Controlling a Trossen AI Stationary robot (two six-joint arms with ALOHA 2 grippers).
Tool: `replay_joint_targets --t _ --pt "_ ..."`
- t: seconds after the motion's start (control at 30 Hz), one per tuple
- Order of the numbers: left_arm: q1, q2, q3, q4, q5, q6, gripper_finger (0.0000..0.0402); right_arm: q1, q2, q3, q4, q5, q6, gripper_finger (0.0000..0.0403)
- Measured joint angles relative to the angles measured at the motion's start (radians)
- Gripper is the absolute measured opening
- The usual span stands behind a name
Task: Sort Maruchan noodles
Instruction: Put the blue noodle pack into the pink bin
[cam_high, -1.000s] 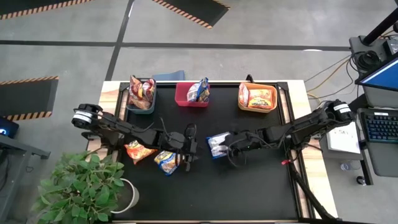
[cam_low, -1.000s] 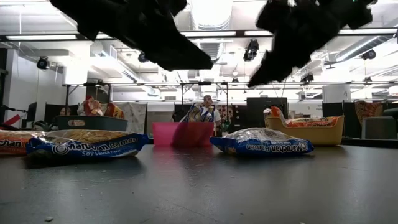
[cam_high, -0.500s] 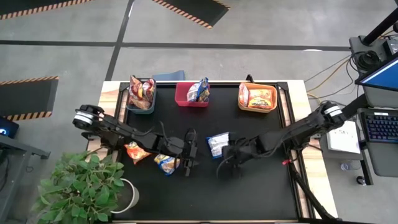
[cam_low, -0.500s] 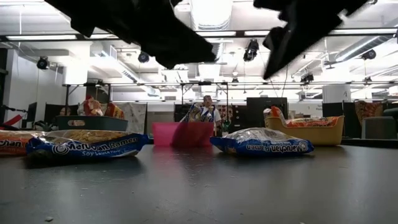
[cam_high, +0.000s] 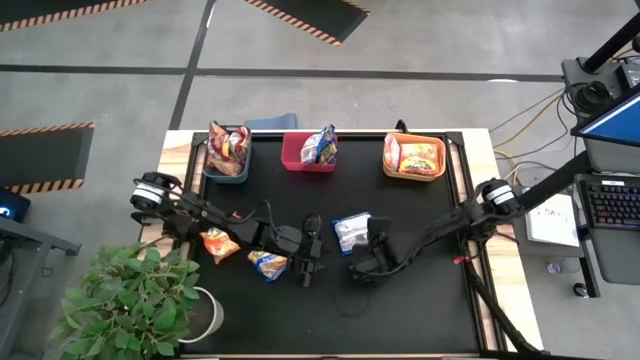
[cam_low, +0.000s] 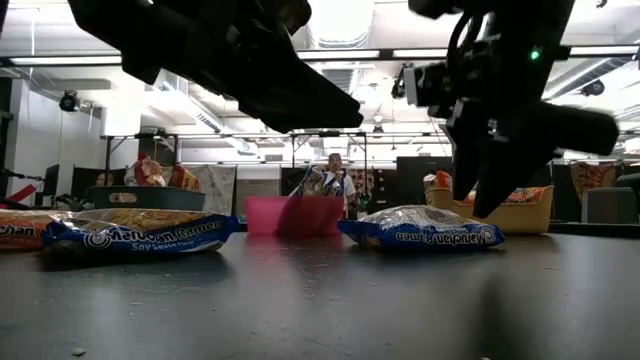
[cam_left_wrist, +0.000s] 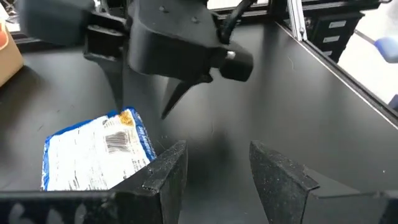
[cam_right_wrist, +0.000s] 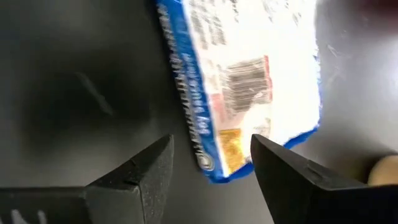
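The black counter (cam_high: 420, 310) holds three bins at its far edge and three loose noodle packets. The right gripper (cam_high: 362, 268) is coming down towards the blue-and-white packet (cam_high: 350, 232), jaws apart and empty, so that packet still lies unsorted mid-counter. The left gripper (cam_high: 309, 270) hovers open beside the blue-and-yellow packet (cam_high: 267, 264).

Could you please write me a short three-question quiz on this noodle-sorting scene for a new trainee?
1. True or false: the right gripper holds the flat silver-white and blue plastic noodle packet.
2. Which bin holds a blue-and-yellow packet: A the dark grey bin, B the red bin, C the orange bin?
3. How many noodle packets lie loose on the black table mat?

Key: 1 false, its open fingers are empty, beside the packet. 2 B. 3 three.
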Motion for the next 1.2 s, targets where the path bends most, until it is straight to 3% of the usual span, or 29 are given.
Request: replay_joint_targets --t 0.4,0.53,0.73,0.97,1.2 --pt "-0.008 0.004 0.001 0.018 0.002 -0.021 0.0158 -0.002 0.065 -0.063 0.133 0.053 0.035 0.0173" --pt "-0.014 0.004 0.001 0.019 0.003 -0.043 0.0158 -0.002 0.065 -0.080 0.176 0.069 0.092 0.0126" --pt "-0.013 0.004 0.014 0.022 -0.001 -0.052 0.0158 -0.002 0.063 -0.087 0.178 0.085 0.126 0.0021" --pt "-0.013 0.004 0.023 0.027 -0.079 -0.028 0.0167 -0.003 0.049 -0.053 0.177 0.076 0.110 0.0014" --pt "-0.013 0.010 0.032 0.033 -0.107 -0.002 0.0232 -0.017 -0.006 -0.011 0.181 0.073 0.092 0.0013"
